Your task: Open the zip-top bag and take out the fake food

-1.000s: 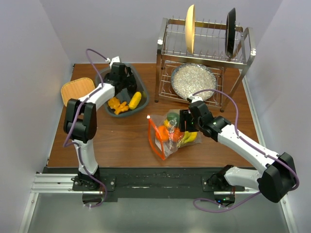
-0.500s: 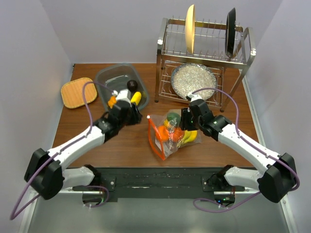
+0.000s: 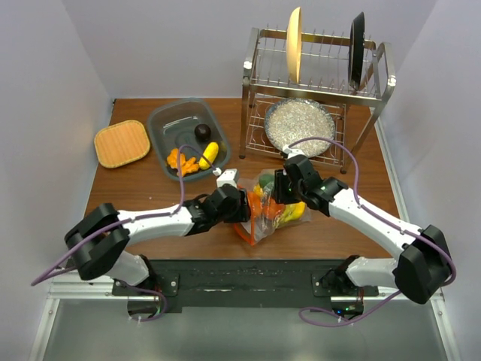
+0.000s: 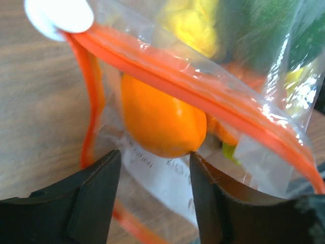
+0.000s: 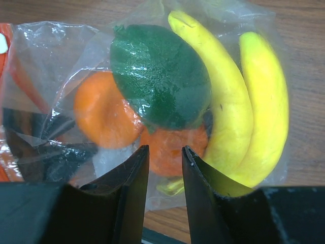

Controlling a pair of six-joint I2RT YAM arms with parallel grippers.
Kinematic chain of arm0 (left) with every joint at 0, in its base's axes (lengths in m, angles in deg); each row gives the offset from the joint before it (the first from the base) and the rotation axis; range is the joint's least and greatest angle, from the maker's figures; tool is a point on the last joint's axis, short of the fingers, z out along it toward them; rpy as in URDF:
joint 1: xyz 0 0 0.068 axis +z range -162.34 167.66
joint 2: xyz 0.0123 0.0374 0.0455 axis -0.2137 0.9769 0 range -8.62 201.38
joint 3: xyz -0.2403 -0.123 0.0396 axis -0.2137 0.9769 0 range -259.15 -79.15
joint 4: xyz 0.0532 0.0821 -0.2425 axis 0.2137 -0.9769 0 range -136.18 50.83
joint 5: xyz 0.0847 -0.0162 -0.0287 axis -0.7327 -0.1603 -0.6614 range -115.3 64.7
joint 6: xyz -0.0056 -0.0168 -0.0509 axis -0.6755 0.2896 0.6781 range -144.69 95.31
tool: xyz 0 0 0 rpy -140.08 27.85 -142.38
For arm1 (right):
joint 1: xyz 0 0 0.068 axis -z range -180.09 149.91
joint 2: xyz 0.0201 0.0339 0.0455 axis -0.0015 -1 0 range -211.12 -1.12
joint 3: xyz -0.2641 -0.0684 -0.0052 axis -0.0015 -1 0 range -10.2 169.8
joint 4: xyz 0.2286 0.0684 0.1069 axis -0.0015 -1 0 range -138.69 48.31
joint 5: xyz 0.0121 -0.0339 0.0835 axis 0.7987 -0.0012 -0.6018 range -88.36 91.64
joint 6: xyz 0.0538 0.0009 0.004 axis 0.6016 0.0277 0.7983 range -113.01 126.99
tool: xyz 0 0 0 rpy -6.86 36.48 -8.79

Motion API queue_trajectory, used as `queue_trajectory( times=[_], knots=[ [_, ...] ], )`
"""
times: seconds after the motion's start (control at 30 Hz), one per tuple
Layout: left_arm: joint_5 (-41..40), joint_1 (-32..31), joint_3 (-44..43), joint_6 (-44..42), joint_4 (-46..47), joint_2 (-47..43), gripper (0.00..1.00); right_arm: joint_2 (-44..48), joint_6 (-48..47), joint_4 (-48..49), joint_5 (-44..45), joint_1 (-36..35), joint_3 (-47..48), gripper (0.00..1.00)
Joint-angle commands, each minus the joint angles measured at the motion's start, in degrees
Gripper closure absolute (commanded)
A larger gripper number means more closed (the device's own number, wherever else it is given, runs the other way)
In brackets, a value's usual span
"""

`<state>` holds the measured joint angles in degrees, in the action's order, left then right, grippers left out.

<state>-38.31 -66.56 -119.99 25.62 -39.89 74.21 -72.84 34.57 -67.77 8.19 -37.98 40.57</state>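
Scene: two robot arms meet at the middle of a brown wooden worktop (image 3: 150, 197).
Bag: a clear crinkly plastic zip-top bag (image 3: 257, 228) lies mid-worktop between the two tools. Its orange-red zip strip (image 4: 203, 94) faces the left arm, with a white slider tab (image 4: 58, 15) at one end. In the left wrist view the two halves of the strip stand apart, so the mouth gapes.
Contents: inside the bag are a round orange plastic fruit (image 4: 162, 122), a dark green piece (image 5: 160, 76), a yellow banana bunch (image 5: 238, 112) and a smaller orange piece (image 5: 104, 117).
Left tool (image 4: 153, 158): fingers spread at the bag's mouth, film between them, just under the orange fruit.
Right tool (image 5: 165, 150): fingers a narrow gap apart above the bag, below the green piece in the right wrist view. They do not nip the film.
Writing: a white printed patch (image 4: 162, 175) on the film is too blurred to read.
Tub: a grey translucent plastic tub (image 3: 161, 124) sits back left, well apart from the bag. It holds a dark brown piece (image 3: 201, 131), a yellow piece (image 3: 210, 154) and orange bits (image 3: 180, 162).
Rack: a metal wire dish rack (image 3: 252, 83) stands at the back right. A pale yellow plate (image 3: 294, 45) and a black plate (image 3: 357, 49) stand on edge up top, with a round glittery silver plate (image 3: 299, 124) below.
Mat: a tan square mat (image 3: 122, 143) lies at the far left.
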Motion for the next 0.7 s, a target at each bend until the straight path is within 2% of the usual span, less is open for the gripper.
queue_trajectory(
  times=[0.0, 0.43, 0.57, 0.67],
  knots=[
    [-6.4, -0.6, -4.5, 0.8, 5.9, 2.5, 0.35, -1.0, -0.3, 1.7, 2.0, -0.3, -0.1, 0.64],
    [-13.8, -1.2, -9.7, -0.6, 4.6, 12.7, 0.20, -4.4, -2.0, 1.8, 1.2, -0.2, -1.1, 0.65],
    [-15.4, -1.2, -9.8, -0.8, 6.0, 13.8, 0.20, -4.9, -2.2, 1.8, 0.8, -0.3, -1.1, 0.65],
    [-16.5, -1.2, -8.6, -2.6, 10.2, 13.2, 0.26, -4.9, -2.3, 1.7, 1.1, -0.3, -1.2, 0.65]
  ],
)
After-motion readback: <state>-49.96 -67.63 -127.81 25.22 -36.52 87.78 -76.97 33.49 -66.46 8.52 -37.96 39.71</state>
